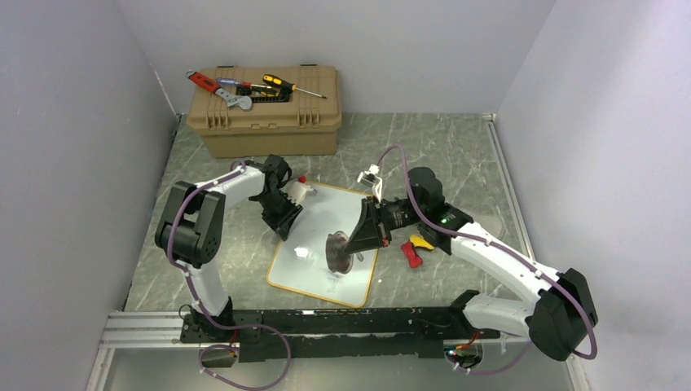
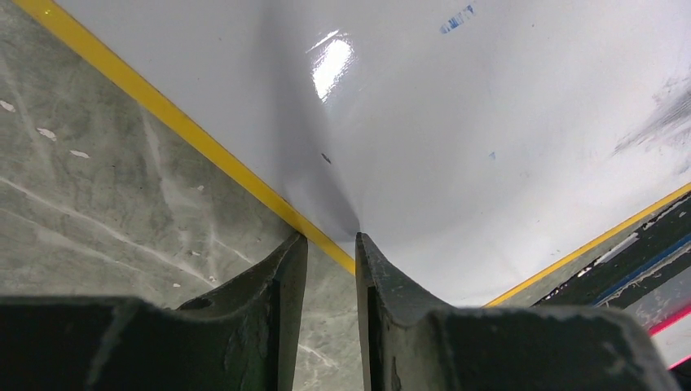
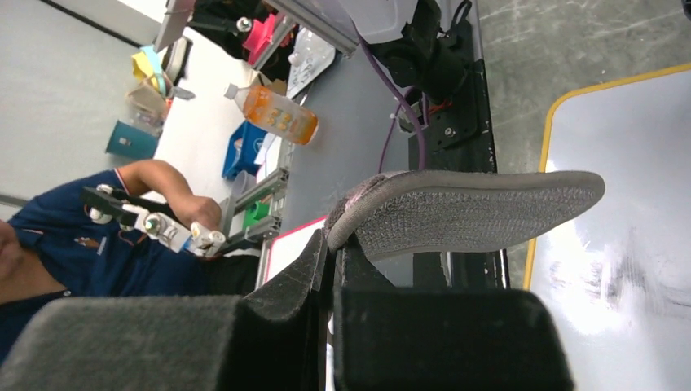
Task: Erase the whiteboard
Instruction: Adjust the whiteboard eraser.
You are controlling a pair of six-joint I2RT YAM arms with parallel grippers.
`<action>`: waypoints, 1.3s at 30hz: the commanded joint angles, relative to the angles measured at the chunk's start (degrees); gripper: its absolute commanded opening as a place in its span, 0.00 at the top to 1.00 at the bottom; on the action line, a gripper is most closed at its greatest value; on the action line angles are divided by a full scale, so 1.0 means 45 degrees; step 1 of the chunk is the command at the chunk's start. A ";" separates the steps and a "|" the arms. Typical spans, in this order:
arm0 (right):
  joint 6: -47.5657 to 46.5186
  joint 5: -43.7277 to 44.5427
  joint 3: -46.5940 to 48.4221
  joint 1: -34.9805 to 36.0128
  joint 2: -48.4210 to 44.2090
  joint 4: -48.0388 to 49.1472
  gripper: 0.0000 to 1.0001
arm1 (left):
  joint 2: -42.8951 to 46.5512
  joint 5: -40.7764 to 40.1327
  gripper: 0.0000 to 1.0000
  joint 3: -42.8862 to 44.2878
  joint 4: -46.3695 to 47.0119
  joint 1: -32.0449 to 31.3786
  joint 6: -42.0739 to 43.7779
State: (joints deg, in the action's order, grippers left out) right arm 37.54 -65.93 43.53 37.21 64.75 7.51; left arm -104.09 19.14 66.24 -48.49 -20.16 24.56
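The left arm (image 1: 216, 195) hides a far corner of the whiteboard (image 1: 308, 275), which lies flat on the grey marbled worktop (image 1: 456, 155) between both arms. A few blue marks (image 2: 457, 18) on it are too smeared to read. The left tool (image 2: 330, 242) sits over the glossy board's thin yellow rim, its black fingers narrowly apart. The right tool (image 3: 332, 244) is clamped on a round, coarse-woven grey eraser pad (image 3: 477, 210). The pad is held clear of the board.

your top view looks down from high behind the near edge across the whole table (image 1: 456, 155). the left wrist view sits low and close, the right one looks out sideways from higher up; all three share the whiteboard (image 1: 314, 277).
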 commanded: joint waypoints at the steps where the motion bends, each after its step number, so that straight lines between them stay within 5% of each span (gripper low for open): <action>1: -0.2044 -0.0096 0.1125 0.0012 0.0092 -0.2635 1.00 | 0.0300 0.0408 0.66 0.0119 0.0254 0.0047 0.0052; 4: -0.4776 0.3164 0.2819 0.0319 0.1116 -0.8324 1.00 | 0.0281 0.0367 0.67 0.0093 0.0260 0.0095 0.0106; 7: -0.5548 0.6392 0.3742 0.1572 0.2149 -1.0443 1.00 | 0.0252 0.0372 0.67 0.0064 0.0313 0.0152 0.0134; 16: -0.5168 1.1403 0.4247 0.4008 0.4946 -1.0934 0.88 | 0.0055 0.0489 0.70 0.0188 0.0228 0.0357 0.0146; 28: -0.4572 1.0242 0.4401 0.4477 0.6087 -0.9156 0.67 | -0.0110 0.0494 0.71 0.0162 0.0223 0.0457 0.0148; 31: -0.4533 0.9957 0.4396 0.4451 0.6159 -0.9121 0.52 | -0.0093 0.0528 0.71 0.0263 0.0148 0.0458 0.0168; 39: -0.1641 1.2913 0.4752 0.4084 0.5450 -1.0653 0.03 | -0.0032 0.0495 0.72 0.0115 0.0222 0.0472 0.0207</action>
State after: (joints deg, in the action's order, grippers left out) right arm 21.47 -16.01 62.13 56.29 92.88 -36.60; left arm -104.09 19.66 66.24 -47.55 -18.28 24.58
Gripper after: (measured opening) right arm 0.889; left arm 0.281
